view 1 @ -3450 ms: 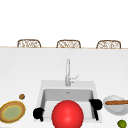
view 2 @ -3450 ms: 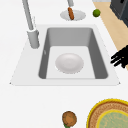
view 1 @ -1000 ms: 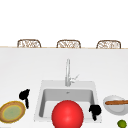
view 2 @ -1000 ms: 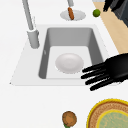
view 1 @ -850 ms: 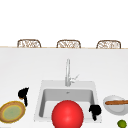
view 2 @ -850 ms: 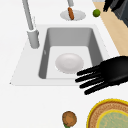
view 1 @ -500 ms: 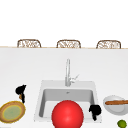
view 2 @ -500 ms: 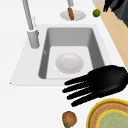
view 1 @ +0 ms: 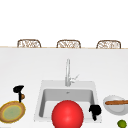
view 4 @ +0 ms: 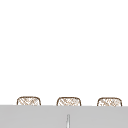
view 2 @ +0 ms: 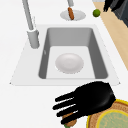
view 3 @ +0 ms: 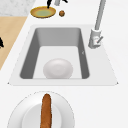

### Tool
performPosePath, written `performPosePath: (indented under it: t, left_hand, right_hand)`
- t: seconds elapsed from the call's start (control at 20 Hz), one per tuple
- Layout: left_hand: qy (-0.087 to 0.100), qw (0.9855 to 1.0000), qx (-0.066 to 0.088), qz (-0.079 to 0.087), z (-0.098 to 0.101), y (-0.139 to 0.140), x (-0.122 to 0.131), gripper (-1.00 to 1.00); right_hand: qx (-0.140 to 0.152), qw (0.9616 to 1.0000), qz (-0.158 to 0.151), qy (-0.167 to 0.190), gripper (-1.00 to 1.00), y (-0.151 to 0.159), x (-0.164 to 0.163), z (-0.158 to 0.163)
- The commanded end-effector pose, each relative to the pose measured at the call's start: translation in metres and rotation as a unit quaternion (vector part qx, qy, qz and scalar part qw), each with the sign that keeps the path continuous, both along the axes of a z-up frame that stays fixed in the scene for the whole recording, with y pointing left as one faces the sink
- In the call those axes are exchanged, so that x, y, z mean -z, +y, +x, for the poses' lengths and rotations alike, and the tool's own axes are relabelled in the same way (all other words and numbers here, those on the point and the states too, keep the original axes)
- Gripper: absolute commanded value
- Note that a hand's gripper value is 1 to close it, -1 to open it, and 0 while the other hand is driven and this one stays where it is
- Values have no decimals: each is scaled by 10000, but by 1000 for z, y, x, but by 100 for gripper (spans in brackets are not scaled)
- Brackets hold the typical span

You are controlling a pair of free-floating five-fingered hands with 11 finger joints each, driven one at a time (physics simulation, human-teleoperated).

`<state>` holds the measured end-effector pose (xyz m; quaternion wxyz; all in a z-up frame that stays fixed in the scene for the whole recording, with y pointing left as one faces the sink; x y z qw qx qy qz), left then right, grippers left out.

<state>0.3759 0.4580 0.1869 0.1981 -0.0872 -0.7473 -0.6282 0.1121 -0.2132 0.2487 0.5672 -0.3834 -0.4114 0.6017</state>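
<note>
Step in hand: as I judge it, a reach; the left hand hovers palm down over the brown round thing.
Fingers: straight and spread apart, holding nothing.
Brown round thing: on the desk, just beside the yellow-rimmed plate, left of the sink.
Next move: a grip would call for lowering and curling the fingers round it, clear of the plate.
Right hand: hangs at the sink's front right corner; open or closed, I cannot tell.
Count, near: one plate, one lime, two hands.
Count, middle: one white bowl in the sink, one dish with one sausage.
Count, far: one tap, three chairs.
</note>
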Motion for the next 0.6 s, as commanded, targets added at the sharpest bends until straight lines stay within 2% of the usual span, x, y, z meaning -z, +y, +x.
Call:
performPosePath:
  t: [0.0,0.1,0.25,0.4,0.45,0.55]
  left_hand:
    - [549,9984,0,157,19,11,11,-100]
    - [573,9983,35,113,32,7,22,-100]
    - [294,9995,82,78,46,9,42,-100]
    - [183,9998,95,7,58,9,61,-100]
    - [177,9997,98,-112,60,18,72,-100]
    - [213,9995,182,-146,67,29,80,-100]
  right_hand:
    - [0,10000,0,0,0,0,0,0]
    - [0,10000,0,0,0,0,0,0]
    - [0,10000,0,0,0,0,0,0]
    - [0,10000,0,0,0,0,0,0]
    - [0,10000,0,0,0,0,0,0]
    - [0,10000,0,0,0,0,0,0]
